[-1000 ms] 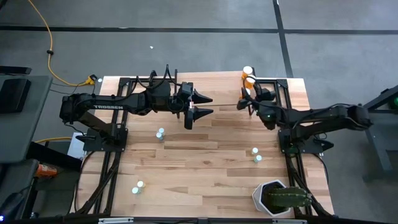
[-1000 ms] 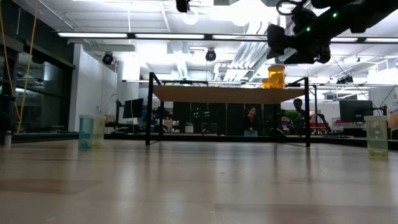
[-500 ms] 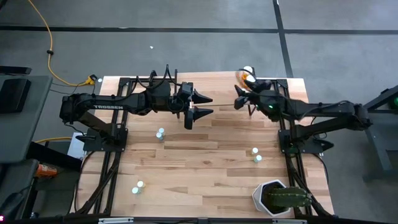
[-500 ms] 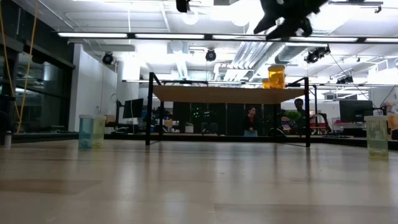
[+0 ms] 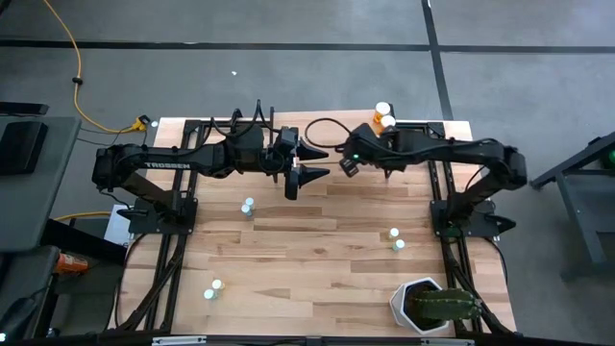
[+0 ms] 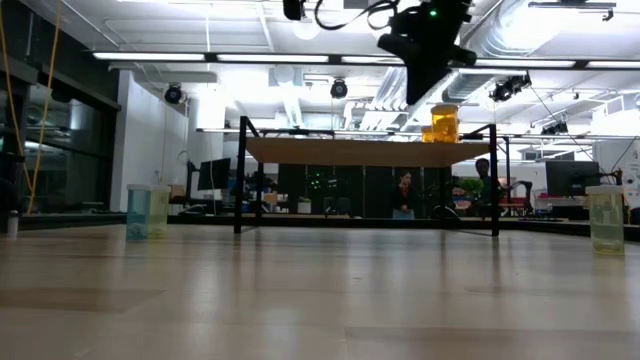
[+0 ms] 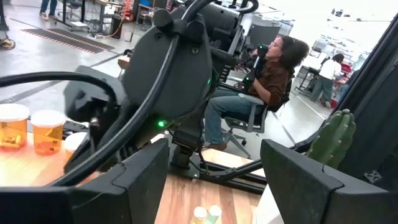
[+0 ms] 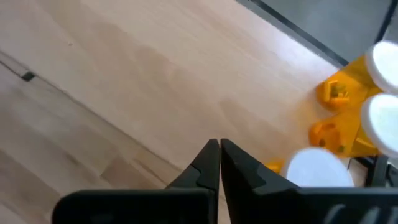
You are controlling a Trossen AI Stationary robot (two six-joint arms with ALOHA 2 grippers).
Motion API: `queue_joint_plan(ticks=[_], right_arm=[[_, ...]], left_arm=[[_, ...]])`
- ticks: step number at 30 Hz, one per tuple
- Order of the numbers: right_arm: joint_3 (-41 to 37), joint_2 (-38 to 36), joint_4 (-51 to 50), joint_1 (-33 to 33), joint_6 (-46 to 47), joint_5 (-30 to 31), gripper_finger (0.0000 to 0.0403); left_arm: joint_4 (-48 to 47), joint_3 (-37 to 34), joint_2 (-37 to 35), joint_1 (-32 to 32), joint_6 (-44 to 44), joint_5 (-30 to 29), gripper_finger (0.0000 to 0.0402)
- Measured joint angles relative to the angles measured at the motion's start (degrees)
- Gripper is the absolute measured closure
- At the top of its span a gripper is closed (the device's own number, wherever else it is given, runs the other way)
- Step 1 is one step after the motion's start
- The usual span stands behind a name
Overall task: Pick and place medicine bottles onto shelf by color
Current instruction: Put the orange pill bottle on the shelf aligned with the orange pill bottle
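Three orange bottles with white caps (image 8: 336, 134) stand together at the right end of the shelf (image 6: 350, 152); two of them show in the high view (image 5: 386, 117). My right gripper (image 8: 219, 152) is shut and empty. It hangs above the shelf board (image 6: 418, 95), to the left of the orange bottles. My left gripper (image 5: 313, 163) is open and empty, held above the middle of the shelf. Pale blue bottles (image 5: 248, 206), green bottles (image 5: 396, 239) and another pair (image 5: 212, 289) stand on the tabletop on their bases.
A white pot with a cactus (image 5: 432, 306) stands at the near right corner. In the low view a blue bottle (image 6: 148, 210) stands at the left and a green one (image 6: 606, 218) at the right. A seated person (image 7: 261, 81) shows beyond the table.
My right gripper has drawn away from the orange bottles. It has swung toward the table's left along the shelf, and its fingers now point down. The orange bottles stay on the shelf. My left arm has kept still.
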Motion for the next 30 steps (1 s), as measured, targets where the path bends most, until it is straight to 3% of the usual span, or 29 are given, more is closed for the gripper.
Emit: queue_joint_plan(ticks=[6, 16, 30], right_arm=[[5.7, 3.6, -6.3, 0.0, 1.4, -1.0, 0.0401], [7.0, 4.0, -13.3, -0.6, 4.7, -10.0, 0.0403], [6.8, 4.0, -14.3, -4.6, 3.9, -4.3, 0.0403]], left_arm=[[-0.5, 0.0, 0.0, 0.0, -1.1, 0.0, 0.0159], [-0.9, 0.0, 0.0, 0.0, -1.1, 0.0, 0.0159], [-0.8, 0.0, 0.0, 0.0, -2.6, 0.0, 0.0159]])
